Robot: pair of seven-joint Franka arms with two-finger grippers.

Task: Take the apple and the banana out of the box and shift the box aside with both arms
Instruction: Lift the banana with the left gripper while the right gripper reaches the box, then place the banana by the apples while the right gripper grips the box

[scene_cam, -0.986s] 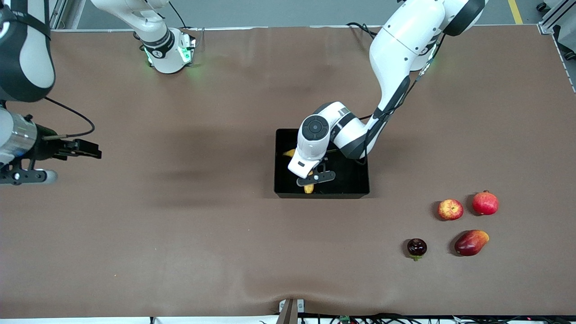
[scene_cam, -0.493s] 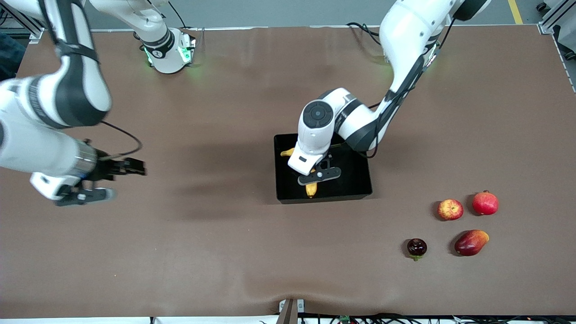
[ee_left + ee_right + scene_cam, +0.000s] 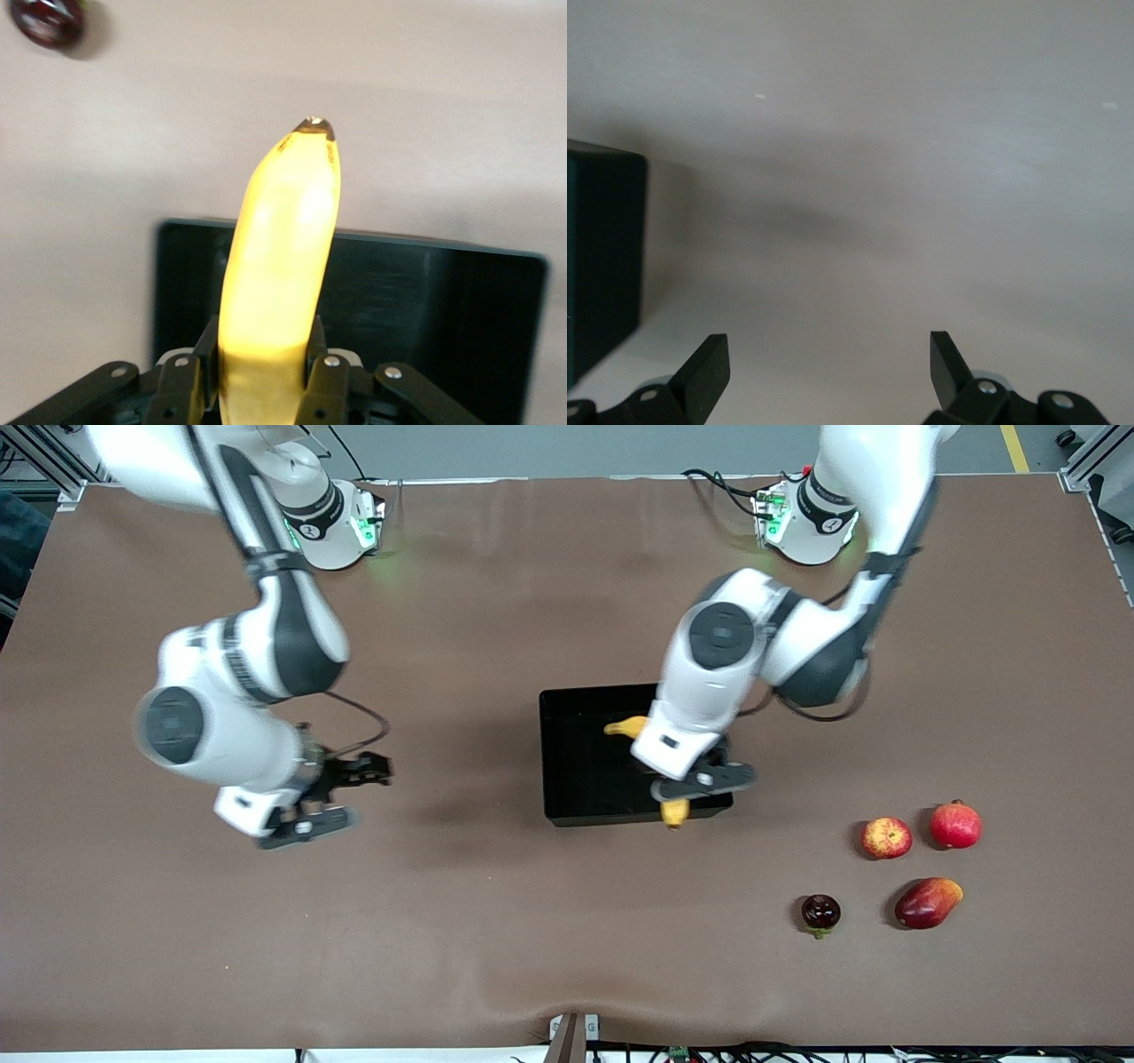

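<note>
The yellow banana (image 3: 675, 812) is clamped in my left gripper (image 3: 700, 779), held in the air over the black tray's (image 3: 576, 762) wall at the corner toward the left arm's end. In the left wrist view the banana (image 3: 282, 266) sticks out from between the fingers (image 3: 328, 376), with the tray (image 3: 425, 301) below. The red-and-yellow apple (image 3: 887, 838) lies on the table toward the left arm's end. My right gripper (image 3: 306, 825) is open and empty over bare table beside the tray, toward the right arm's end. The right wrist view shows its open gripper (image 3: 828, 354) and the tray's edge (image 3: 602, 257).
Beside the apple lies a red pomegranate (image 3: 955, 825). Nearer the front camera are an oval mango (image 3: 928, 903) and a small dark round fruit (image 3: 820, 912), which also shows in the left wrist view (image 3: 46, 19). The brown table top is straight at the front edge.
My left gripper rose with the banana and moved toward the left arm's end of the tray. My right arm swung in from the table's end toward the tray.
</note>
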